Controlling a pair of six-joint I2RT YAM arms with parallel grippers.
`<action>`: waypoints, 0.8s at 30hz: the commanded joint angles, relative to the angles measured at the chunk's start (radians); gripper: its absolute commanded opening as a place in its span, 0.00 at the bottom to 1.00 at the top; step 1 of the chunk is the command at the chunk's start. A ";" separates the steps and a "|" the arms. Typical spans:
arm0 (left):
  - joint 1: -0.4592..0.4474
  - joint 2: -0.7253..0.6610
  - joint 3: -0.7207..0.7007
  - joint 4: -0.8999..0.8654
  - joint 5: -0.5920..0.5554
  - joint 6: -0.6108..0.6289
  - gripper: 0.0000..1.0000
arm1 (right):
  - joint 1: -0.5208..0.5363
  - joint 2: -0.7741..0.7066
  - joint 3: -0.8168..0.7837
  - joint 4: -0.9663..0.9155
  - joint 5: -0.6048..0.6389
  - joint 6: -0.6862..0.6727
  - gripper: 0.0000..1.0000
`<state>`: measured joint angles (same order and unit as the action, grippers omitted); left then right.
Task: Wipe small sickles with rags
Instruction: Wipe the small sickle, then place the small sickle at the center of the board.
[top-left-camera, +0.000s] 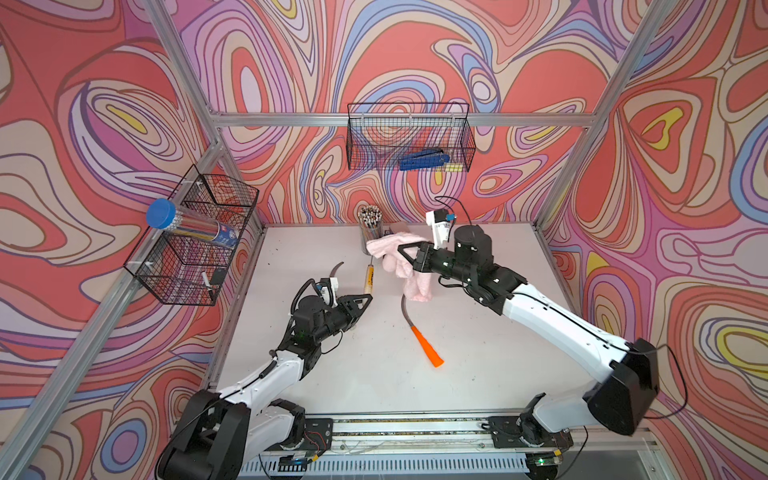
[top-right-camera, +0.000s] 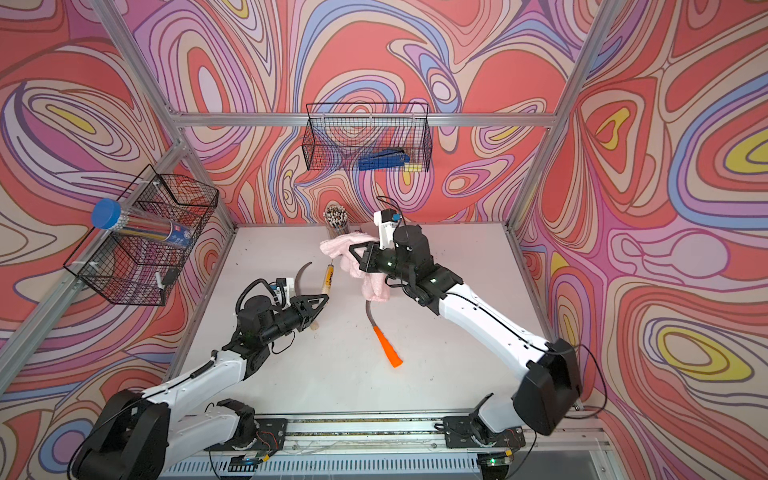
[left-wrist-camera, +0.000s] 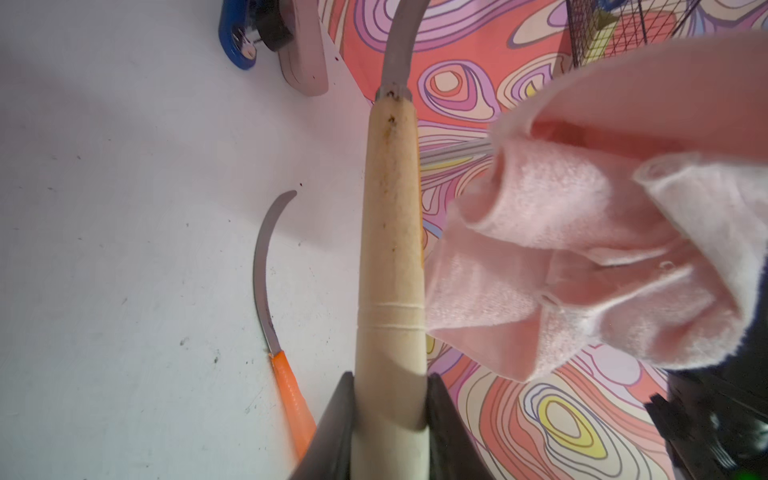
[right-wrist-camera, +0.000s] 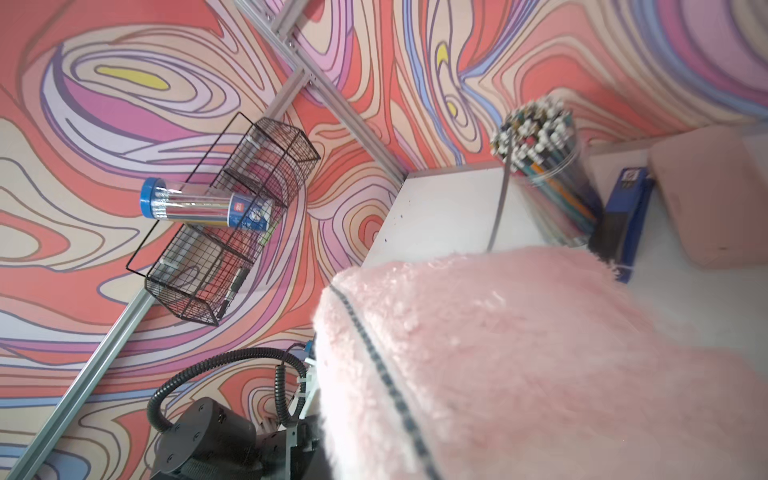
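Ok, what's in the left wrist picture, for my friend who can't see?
The left gripper clamps a wooden-handled sickle by its pale handle, grey blade pointing away. A fuzzy pink rag hangs beside it, and an orange-handled sickle lies on the white table.

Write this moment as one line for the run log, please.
left gripper: shut on wooden-handled sickle | right gripper: shut on pink rag | orange-handled sickle: lying on table
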<state>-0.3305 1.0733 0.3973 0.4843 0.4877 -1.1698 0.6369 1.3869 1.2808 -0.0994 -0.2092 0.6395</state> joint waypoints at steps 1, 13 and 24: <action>-0.029 -0.084 0.093 -0.416 -0.211 0.157 0.00 | -0.007 -0.100 -0.050 -0.147 0.246 -0.049 0.00; -0.312 0.127 0.314 -0.851 -0.747 0.177 0.00 | -0.103 -0.361 -0.368 -0.147 0.746 -0.063 0.00; -0.348 0.472 0.472 -0.961 -0.824 0.170 0.00 | -0.105 -0.259 -0.322 -0.192 0.724 -0.049 0.00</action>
<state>-0.6765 1.5208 0.8417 -0.4217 -0.2932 -1.0058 0.5316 1.1320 0.9371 -0.2996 0.4942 0.5957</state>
